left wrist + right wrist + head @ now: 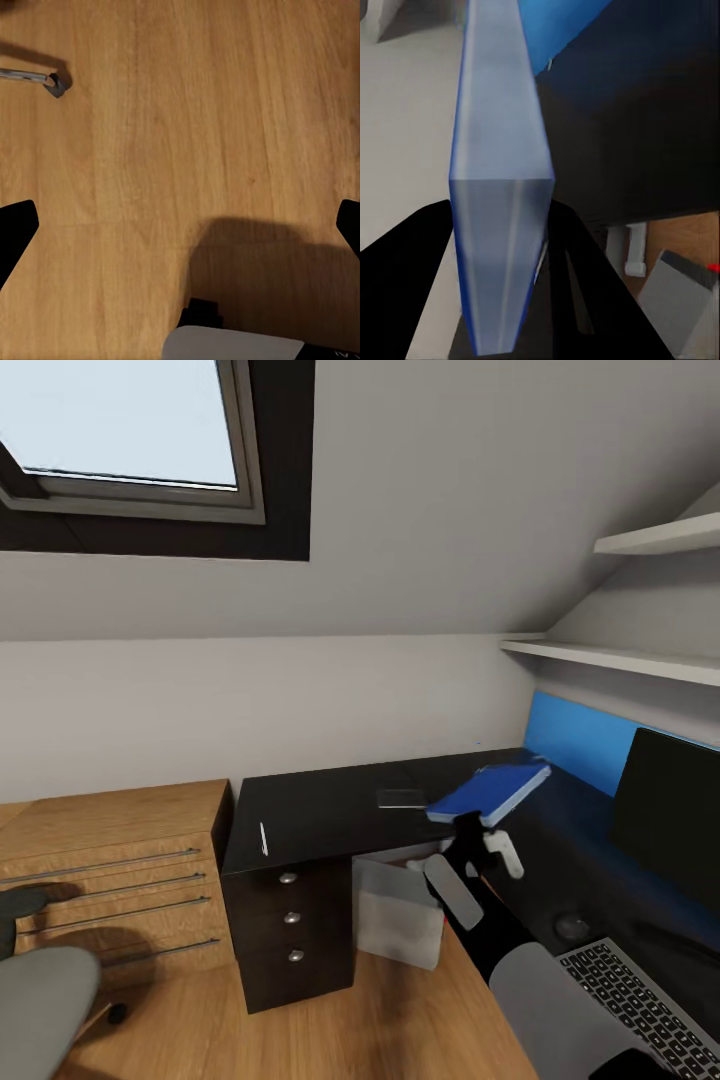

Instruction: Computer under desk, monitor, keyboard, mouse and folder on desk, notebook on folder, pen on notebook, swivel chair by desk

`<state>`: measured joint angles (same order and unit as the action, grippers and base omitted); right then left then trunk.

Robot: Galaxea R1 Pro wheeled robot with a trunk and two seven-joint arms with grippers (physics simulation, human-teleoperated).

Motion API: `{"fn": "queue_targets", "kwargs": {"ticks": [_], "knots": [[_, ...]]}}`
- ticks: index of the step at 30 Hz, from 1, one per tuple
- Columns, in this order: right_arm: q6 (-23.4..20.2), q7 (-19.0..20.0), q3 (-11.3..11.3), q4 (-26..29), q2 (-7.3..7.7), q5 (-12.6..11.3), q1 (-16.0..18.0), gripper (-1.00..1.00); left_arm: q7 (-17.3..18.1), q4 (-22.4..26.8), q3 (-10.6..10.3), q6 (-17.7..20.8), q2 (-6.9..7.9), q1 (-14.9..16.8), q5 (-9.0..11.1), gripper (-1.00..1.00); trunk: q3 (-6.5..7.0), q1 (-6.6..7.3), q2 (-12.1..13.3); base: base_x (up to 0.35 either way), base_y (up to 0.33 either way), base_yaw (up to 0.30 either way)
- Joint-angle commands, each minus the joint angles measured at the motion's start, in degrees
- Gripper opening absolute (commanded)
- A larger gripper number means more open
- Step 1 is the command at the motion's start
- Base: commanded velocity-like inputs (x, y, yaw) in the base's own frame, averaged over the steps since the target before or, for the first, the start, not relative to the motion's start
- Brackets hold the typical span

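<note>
Grey keys of the keyboard (640,1000) lie at the desk's (330,810) near right edge, the mouse (572,927) just beyond it, the monitor (668,830) behind; the right gripper (480,822) is clamped on a blue book (490,792), the folder, held over the desk's inner corner, long axis running away toward the back wall; a dark flat notebook (401,797) lies just left of it; the pen (263,838) rests by the far left edge; the left gripper (180,225) hangs wide apart over bare floor.

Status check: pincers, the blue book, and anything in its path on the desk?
Right pincer shut on blue book, held over desk. Left pincer open over floor. Small dark flat item lies beside book.
</note>
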<state>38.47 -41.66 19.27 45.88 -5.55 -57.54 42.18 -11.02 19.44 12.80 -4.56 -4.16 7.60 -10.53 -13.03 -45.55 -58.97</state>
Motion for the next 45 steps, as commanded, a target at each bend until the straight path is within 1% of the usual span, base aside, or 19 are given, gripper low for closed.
{"fn": "queue_targets", "kwargs": {"ticks": [1, 2, 3, 5, 6, 7, 10, 15, 18, 20, 21, 22, 25, 26, 32, 33, 36, 39, 45], "knots": [[-0.02, -0.29, 0.07, -0.05, 0.06, -0.73, 0.11, -1.00, -0.10, -0.03, 0.38, -0.19, -0.06, 0.05, -0.60, 1.00, -0.08, 0.00, -0.05, 0.000, 0.000, 0.000], [-0.01, -0.29, -0.03, -0.15, 0.11, -1.61, 0.14, -1.00, -0.11, -0.05, 0.38, -0.19, -0.06, 0.05, -0.59, 1.00, -0.08, 0.00, -0.05, 0.000, 0.000, 0.000], [0.03, -0.25, -0.22, -0.55, 0.15, -3.59, 0.19, -1.00, -0.18, -0.04, 0.38, -0.19, -0.07, 0.05, -0.59, 1.00, -0.08, 0.00, -0.05, 0.000, 0.000, 0.000], [0.11, -0.19, -0.31, -1.26, 0.13, -5.76, 0.22, -1.00, -0.23, -0.03, 0.38, -0.19, -0.08, 0.05, -0.57, 1.00, -0.08, 0.00, -0.05, 0.000, 0.000, 0.000], [0.17, -0.16, -0.36, -2.03, 0.12, -7.82, 0.24, -1.00, -0.28, -0.04, 0.40, -0.19, -0.08, 0.05, -0.53, 1.00, -0.08, 0.00, -0.05, 0.000, 0.000, 0.000], [0.33, -0.12, -0.37, -2.88, 0.09, -10.55, 0.26, -1.00, -0.37, -0.07, 0.44, -0.19, -0.07, 0.05, -0.48, 1.00, -0.08, 0.00, -0.05, 0.000, 0.000, 0.000], [0.42, -0.10, -0.43, -3.25, 0.10, -11.95, 0.27, -1.00, -0.40, -0.07, 0.46, -0.19, -0.08, 0.05, -0.46, 1.00, -0.08, 0.00, -0.05, 0.000, 0.000, 0.000], [0.39, -0.09, -0.63, -3.44, 0.08, -12.66, 0.27, -1.00, -0.40, -0.04, 0.47, -0.19, -0.14, 0.05, -0.47, 1.00, -0.08, 0.00, -0.05, 0.000, 0.000, 0.000], [0.38, -0.09, -1.54, -3.49, 0.09, -12.78, 0.27, -1.00, -0.42, -0.04, 0.47, -0.19, -0.14, 0.05, -0.47, 1.00, -0.08, 0.00, -0.05, 0.000, 0.000, 0.000], [0.38, -0.09, -3.26, -3.50, 0.06, -12.82, 0.27, -1.00, -0.46, -0.04, 0.47, -0.19, -0.15, 0.05, -0.46, 1.00, -0.08, 0.00, -0.05, 0.000, 0.000, 0.000], [0.38, -0.09, -4.77, -3.51, 0.04, -12.83, 0.27, -1.00, -0.47, -0.03, 0.47, -0.19, -0.15, 0.05, -0.48, 1.00, -0.08, 0.00, -0.05, 0.000, 0.000, 0.000], [0.38, -0.09, -5.56, -3.51, 0.05, -12.84, 0.27, -1.00, -0.47, -0.03, 0.47, -0.19, -0.15, 0.05, -0.47, 1.00, -0.08, 0.00, -0.05, 0.000, 0.000, 0.000], [0.40, -0.09, -9.44, -3.52, 0.05, -12.84, 0.27, -1.00, -0.49, -0.02, 0.49, -0.20, -0.15, 0.05, -0.46, 1.00, -0.08, 0.00, -0.05, 0.000, 0.000, 0.000], [0.41, -0.09, -9.88, -3.52, 0.07, -12.81, 0.27, -1.00, -0.49, -0.02, 0.51, -0.23, -0.15, 0.05, -0.46, 1.00, -0.08, 0.00, -0.05, 0.000, 0.000, 0.000], [0.45, 0.41, -10.55, -3.52, 0.11, -12.78, 0.27, -1.00, -0.60, -0.01, 0.55, -0.80, -0.13, 0.05, -0.38, 1.00, -0.08, 0.00, -0.05, 0.000, 0.000, 0.000], [0.46, 1.37, -10.62, -3.54, 0.16, -12.77, 0.27, -1.00, -0.65, -0.02, 0.61, -2.81, -0.14, 0.05, -0.37, 1.00, -0.08, 0.00, -0.05, 0.000, 0.000, 0.000], [0.46, 3.07, -10.65, -3.71, 0.12, -12.77, 0.27, -1.00, -0.68, -0.02, 0.60, -4.78, -0.15, 0.05, -0.37, 1.00, -0.08, 0.00, -0.05, 0.000, 0.000, -0.053], [0.42, 4.10, -10.65, -3.76, 0.10, -12.80, 0.27, -1.00, -0.69, -0.02, 0.58, -5.35, -0.15, 0.05, -0.37, 1.00, -0.08, 0.00, -0.05, 0.000, 0.000, -0.163], [0.40, 4.44, -10.64, -3.78, 0.10, -12.80, 0.27, -1.00, -0.75, -0.02, 0.64, -5.60, -0.15, 0.05, -0.37, 1.00, -0.08, 0.00, -0.05, 0.000, 0.000, -0.103]]}}
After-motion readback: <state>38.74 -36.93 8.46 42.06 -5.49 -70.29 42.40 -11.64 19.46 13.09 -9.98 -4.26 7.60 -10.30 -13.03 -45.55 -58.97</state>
